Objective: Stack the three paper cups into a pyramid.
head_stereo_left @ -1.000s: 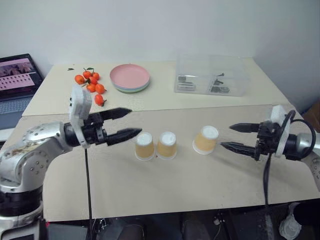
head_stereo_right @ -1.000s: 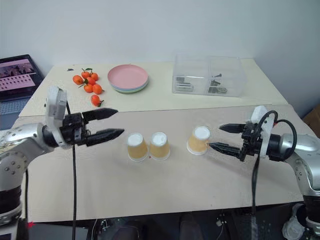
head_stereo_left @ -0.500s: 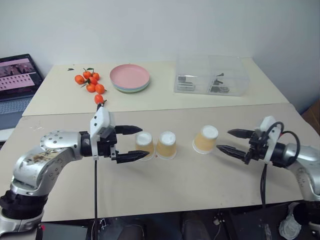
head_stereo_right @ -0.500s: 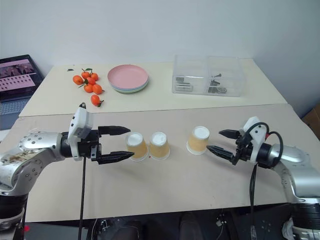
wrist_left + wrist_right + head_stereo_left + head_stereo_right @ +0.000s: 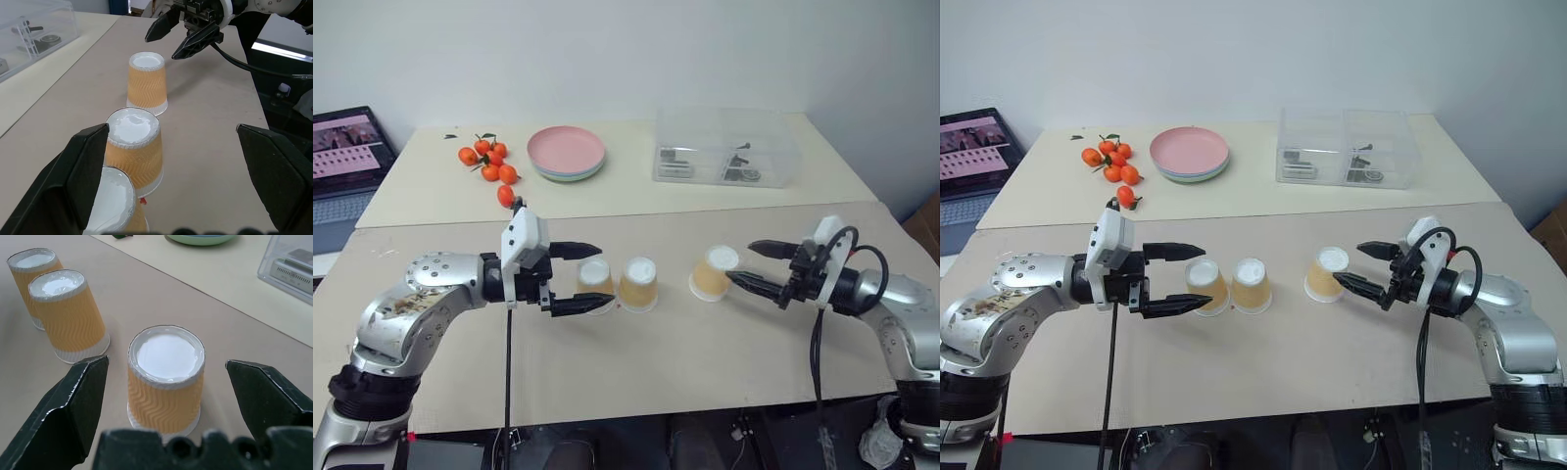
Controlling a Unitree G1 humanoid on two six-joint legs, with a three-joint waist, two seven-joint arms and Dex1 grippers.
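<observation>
cups: all upside down on desk (image 5: 705, 343); pair (image 5: 617, 284) touching, lone cup (image 5: 713, 273) well right of pair | left gripper (image 5: 587, 279) jaws apart above and beside pair's outer cup; right gripper (image 5: 759, 264) jaws apart just short of lone cup | risk: a hard squeeze could crush it; a jaw could nudge the neighbour

Tables: two beige rectangular tabletops (image 5: 636, 196) butted together, a seam running between them.
Plates: round pink plastic plate (image 5: 567, 150) stacked on a pale green one, at 11 o'clock.
Fruit: cluster of small orange fruits with green leaves (image 5: 487, 163), at 10 o'clock, beside the plates.
Box: clear plastic compartment box (image 5: 724, 149) holding small dark parts, at 1 o'clock.
Laptop: open dark laptop (image 5: 342, 157) with a lit screen, at 9 o'clock.
</observation>
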